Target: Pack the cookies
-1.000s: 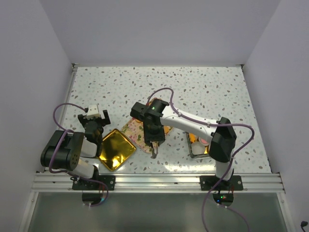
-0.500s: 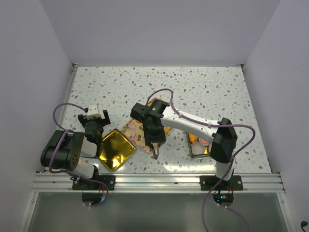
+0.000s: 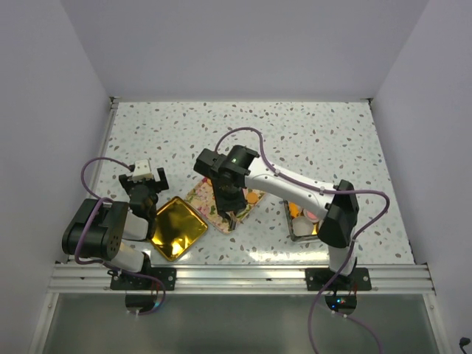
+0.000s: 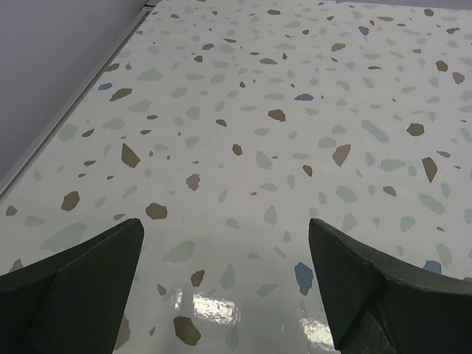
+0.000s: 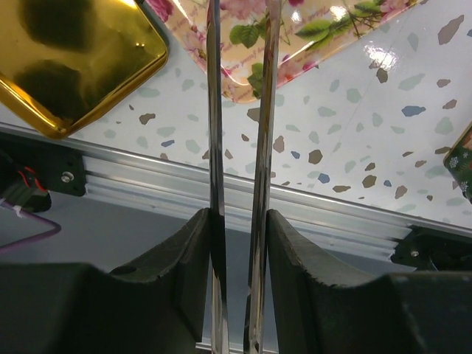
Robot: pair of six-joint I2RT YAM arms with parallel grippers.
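Over the near rim of the floral tray (image 3: 210,200), the right gripper (image 3: 231,212) is clamped on a pair of metal tweezers (image 5: 237,110). Their long blades run across that rim, slightly apart with nothing between them, just right of the gold tray (image 3: 177,228). The cookies (image 3: 301,214) are probably the small round orange shapes on the floral tray under the right gripper, though they are too small to be sure. They lie near the tweezers, so the right arm is nearer. At far left, the left gripper (image 4: 228,243) hangs spread wide over the speckled table (image 4: 295,88), well apart.
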